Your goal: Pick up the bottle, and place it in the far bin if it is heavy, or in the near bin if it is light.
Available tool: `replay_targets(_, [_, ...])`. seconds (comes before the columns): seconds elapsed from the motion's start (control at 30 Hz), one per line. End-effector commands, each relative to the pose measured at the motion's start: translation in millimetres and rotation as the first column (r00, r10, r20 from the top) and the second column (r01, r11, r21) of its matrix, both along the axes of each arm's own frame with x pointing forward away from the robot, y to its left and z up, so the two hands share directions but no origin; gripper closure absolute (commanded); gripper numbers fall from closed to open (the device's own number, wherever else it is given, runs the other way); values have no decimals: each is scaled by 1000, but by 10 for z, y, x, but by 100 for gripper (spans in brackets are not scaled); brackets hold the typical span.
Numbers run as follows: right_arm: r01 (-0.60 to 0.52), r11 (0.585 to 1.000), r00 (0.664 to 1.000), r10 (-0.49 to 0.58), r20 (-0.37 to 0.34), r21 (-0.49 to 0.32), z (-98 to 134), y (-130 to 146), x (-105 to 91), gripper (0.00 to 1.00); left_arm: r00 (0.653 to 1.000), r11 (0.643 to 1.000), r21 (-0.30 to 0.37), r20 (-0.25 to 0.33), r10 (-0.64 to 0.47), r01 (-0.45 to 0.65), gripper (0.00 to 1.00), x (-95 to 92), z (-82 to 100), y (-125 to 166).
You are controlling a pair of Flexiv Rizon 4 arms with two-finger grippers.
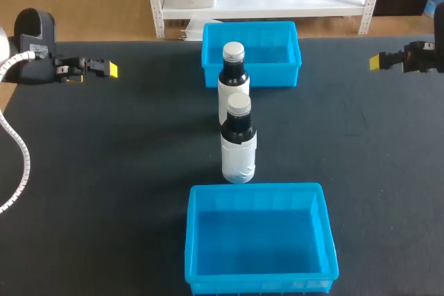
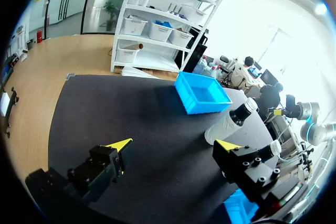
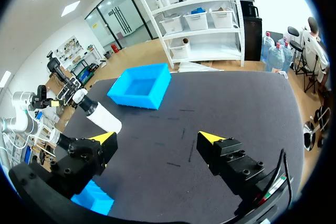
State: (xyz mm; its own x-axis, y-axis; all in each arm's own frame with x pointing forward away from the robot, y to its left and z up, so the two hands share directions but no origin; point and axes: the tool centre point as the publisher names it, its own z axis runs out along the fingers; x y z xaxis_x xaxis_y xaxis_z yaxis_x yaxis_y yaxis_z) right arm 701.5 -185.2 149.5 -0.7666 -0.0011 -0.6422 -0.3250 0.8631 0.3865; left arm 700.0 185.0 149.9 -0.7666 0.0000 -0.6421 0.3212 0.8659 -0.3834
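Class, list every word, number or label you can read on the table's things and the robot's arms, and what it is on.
No text is readable anywhere.
Far bottle: white label, no print visible.
Near bottle: white label, no print visible.
Far bin, near bin: plain blue, no markings visible.
Left arm: small pale patch, perhaps a sticker, too small to read.

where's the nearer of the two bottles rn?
Head view: the nearer bottle stands upright mid-table, just beyond the near bin and right in front of the second bottle, which stands before the far bin.
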Motion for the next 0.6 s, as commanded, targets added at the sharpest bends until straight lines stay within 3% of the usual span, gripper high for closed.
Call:
replay_targets(0.03, [4,1000,1000,-4,1,-3,5,3,-11,0,1000,1000,0,0,0,0,0,0,0,0])
replay_targets(0.2, [4,1000,1000,-4,1,-3,5,3,-11,0,1000,1000,0,0,0,0,0,0,0,0])
replay_targets(0.23, [-43,999,999,43,14,-7,13,4,-10,0,1000,1000,0,0,0,0,0,0,0,0])
replay_targets(0.27, [-158,986,987,158,5,-49,22,17,-6,0,1000,1000,0,0,0,0,0,0,0,0])
replay_targets(0.37, [-357,927,932,362,26,-118,35,24,-20,0,1000,1000,0,0,0,0,0,0,0,0])
replay_targets(0.4, [-476,871,875,483,31,-124,52,22,-43,0,1000,1000,0,0,0,0,0,0,0,0])
replay_targets(0.47, [-585,795,805,593,3,-161,68,-3,-58,0,1000,1000,0,0,0,0,0,0,0,0])
replay_targets(0.6, [-585,795,805,593,3,-161,68,-3,-58,0,1000,1000,0,0,0,0,0,0,0,0])
